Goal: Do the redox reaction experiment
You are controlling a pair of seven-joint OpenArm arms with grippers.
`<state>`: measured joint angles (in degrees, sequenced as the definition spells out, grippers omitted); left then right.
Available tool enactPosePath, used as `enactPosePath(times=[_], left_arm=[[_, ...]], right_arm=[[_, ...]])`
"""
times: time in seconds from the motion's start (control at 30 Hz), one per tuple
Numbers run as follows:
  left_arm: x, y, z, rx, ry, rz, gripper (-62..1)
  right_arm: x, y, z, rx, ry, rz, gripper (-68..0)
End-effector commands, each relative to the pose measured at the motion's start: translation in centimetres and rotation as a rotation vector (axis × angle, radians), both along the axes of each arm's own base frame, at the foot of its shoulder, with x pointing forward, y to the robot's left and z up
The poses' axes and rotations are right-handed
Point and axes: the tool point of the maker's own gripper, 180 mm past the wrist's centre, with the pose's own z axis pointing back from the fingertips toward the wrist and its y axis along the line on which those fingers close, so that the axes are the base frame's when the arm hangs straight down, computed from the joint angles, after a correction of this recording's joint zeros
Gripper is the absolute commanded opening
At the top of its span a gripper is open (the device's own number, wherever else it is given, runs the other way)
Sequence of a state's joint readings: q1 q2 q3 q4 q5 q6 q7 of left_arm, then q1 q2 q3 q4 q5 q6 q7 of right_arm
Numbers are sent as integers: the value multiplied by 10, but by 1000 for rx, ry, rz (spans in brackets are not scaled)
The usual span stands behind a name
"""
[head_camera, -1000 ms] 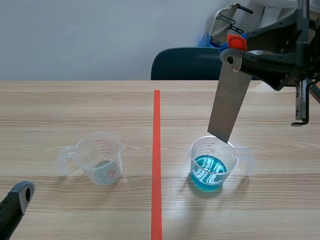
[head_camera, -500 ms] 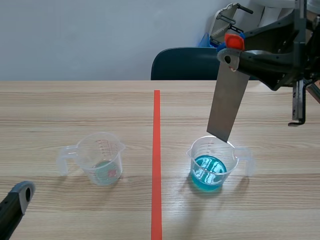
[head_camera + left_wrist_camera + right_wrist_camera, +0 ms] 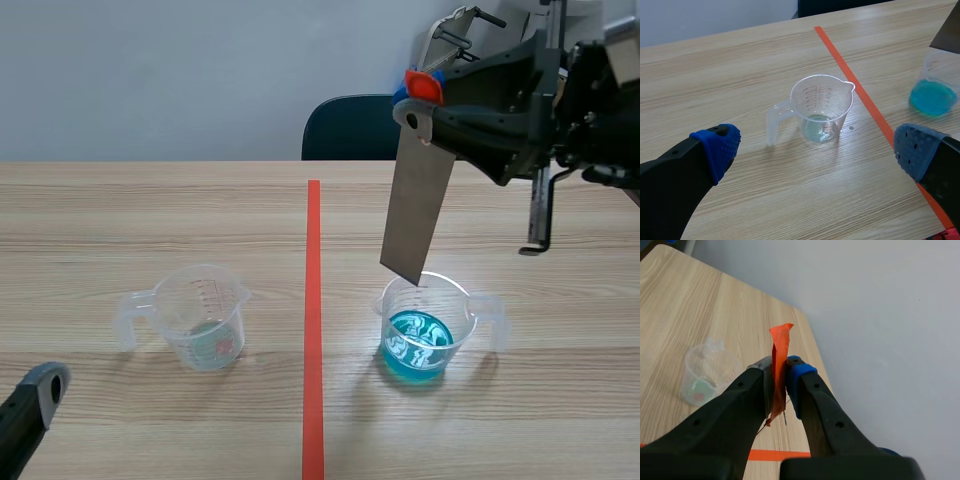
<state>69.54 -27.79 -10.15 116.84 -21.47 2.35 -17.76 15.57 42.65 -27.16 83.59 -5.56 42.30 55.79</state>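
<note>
Your right pincer (image 3: 780,377) clamps the metal strip (image 3: 416,215) above the blue-liquid measuring cup (image 3: 425,330); your left pincer (image 3: 816,149) stands open.

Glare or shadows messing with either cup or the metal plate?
Scene view: white glare streaks on the blue liquid in the right cup; plate evenly grey, no hotspot. Left wrist view: soft shadow beside the left cup.
</note>
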Motion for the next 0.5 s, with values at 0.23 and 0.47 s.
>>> enactPosePath(times=[0.23,0.47], left_arm=[[3,-5,8,-17,-30,-7,14],[3,-5,8,-17,-30,-7,14]], right_arm=[[19,26,31,58,-79,-16,-667],[22,59,34,74,-78,3,-667]])
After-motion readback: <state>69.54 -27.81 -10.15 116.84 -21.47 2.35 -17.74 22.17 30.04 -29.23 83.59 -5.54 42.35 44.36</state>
